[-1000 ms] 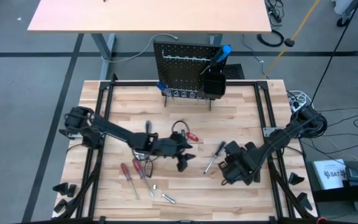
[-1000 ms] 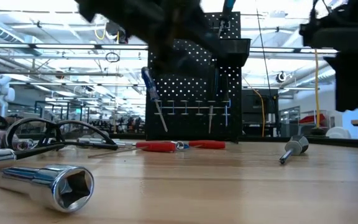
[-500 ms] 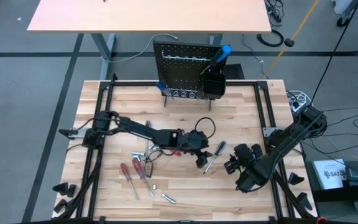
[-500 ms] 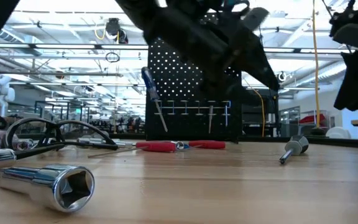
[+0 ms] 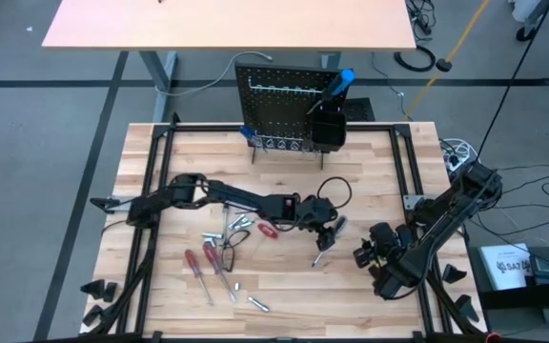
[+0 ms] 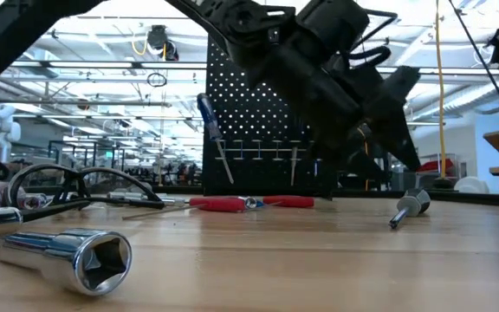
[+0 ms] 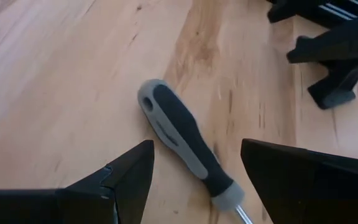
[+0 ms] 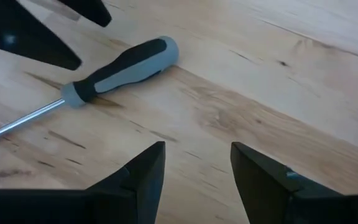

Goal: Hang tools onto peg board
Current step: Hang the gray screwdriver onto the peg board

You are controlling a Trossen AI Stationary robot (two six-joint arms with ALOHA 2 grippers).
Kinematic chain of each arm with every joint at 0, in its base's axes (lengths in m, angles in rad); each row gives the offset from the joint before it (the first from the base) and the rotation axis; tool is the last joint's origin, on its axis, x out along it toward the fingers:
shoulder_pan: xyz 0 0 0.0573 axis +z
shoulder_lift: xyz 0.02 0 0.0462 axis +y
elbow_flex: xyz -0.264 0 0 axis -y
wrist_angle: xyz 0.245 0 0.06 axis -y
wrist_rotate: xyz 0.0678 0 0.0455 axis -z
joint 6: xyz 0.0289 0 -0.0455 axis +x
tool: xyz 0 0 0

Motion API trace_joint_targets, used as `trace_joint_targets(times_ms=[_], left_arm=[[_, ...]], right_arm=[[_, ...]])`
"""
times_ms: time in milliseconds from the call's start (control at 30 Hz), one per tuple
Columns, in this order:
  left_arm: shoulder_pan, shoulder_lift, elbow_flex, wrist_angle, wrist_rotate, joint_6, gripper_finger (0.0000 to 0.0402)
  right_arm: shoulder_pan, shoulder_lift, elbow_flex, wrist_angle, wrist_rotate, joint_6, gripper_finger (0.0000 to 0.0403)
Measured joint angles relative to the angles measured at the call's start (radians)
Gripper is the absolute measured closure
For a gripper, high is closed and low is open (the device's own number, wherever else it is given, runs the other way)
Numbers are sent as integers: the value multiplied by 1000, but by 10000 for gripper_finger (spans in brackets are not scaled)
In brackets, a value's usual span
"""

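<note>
From above, the left arm stretches low across the pale wooden table (image 5: 189,152), its left gripper (image 5: 330,225) right over the handle end of a grey-and-black screwdriver (image 5: 326,242) lying near the table's middle. The right arm is folded back at the right edge, its right gripper (image 5: 368,255) near that screwdriver but apart from it. The peg board (image 5: 284,107) stands upright at the far edge, a blue-handled tool (image 5: 339,86) in its black bin (image 5: 327,129). Red-handled pliers (image 5: 265,229) and red screwdrivers (image 5: 203,269) lie left of centre.

The level view shows the left arm slanting down in front of the peg board (image 6: 258,130), plus a chrome socket (image 6: 68,256) close by and a ceiling of bright lights behind.

The left wrist view shows that gripper's fingers (image 7: 126,177) spread wide on either side of the screwdriver (image 7: 185,143), not touching it, holding nothing.

The right wrist view shows its fingers (image 8: 145,171) partly apart and empty above bare wood, the screwdriver (image 8: 120,67) ahead.
</note>
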Motion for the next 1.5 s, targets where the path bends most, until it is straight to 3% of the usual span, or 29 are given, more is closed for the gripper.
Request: trace_joint_targets(times_ms=[567,700,967,1067,1267,1500], left_arm=[[-23,112,100,-97,-77,81,161],[-22,111,101,-122,-89,123,197],[-28,113,98,-143,-89,172,308],[-29,112,97,-141,-88,183,315],[-36,64,89,-168,-73,218,315],[-54,-88,93,-154,-27,289,315]], right_arm=[[3,-24,0,-11,27,16,227],[3,-24,0,-11,26,16,227],[3,-24,0,-9,26,16,227],[3,-24,0,-9,26,16,227],[3,-24,0,-9,25,16,227],[16,-24,32,-47,25,23,227]])
